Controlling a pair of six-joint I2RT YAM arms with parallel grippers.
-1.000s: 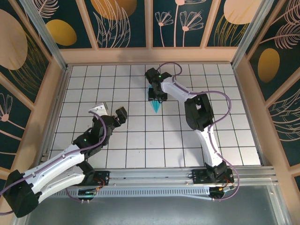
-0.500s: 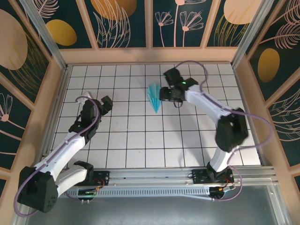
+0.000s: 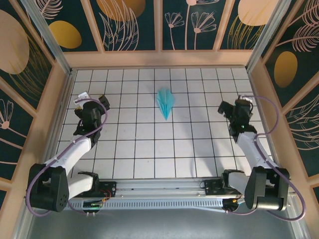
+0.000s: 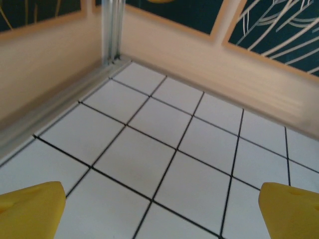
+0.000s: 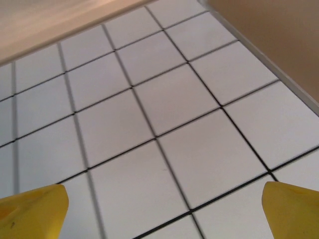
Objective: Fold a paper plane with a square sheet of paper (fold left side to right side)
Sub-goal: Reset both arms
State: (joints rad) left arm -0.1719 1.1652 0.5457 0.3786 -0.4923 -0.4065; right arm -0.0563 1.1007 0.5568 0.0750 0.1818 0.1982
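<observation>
The turquoise-blue sheet of paper lies folded into a slim paper plane (image 3: 165, 102) on the white tiles at the back middle, with its point toward the near edge. Nothing touches it. My left gripper (image 3: 92, 101) hovers far left near the side wall, several tiles from the plane. In the left wrist view that gripper (image 4: 162, 214) is open, with bare tiles between its yellow fingertips (image 4: 31, 210). My right gripper (image 3: 234, 106) is far right, a few tiles from the plane. In the right wrist view that gripper (image 5: 162, 209) is open too, with bare floor between its yellow fingertips (image 5: 293, 208).
Wooden walls (image 3: 159, 59) ring the tiled floor (image 3: 164, 149). An aluminium post and rail (image 4: 112, 30) run close to the left gripper. The right side wall (image 5: 279, 45) stands just beyond the right gripper. A metal rail (image 3: 164, 186) crosses the near edge by the arm bases.
The right gripper has let go of the plane, opened wide and swung to the right side. The left arm has drawn back toward the left wall. The plane stays on the tiles.
</observation>
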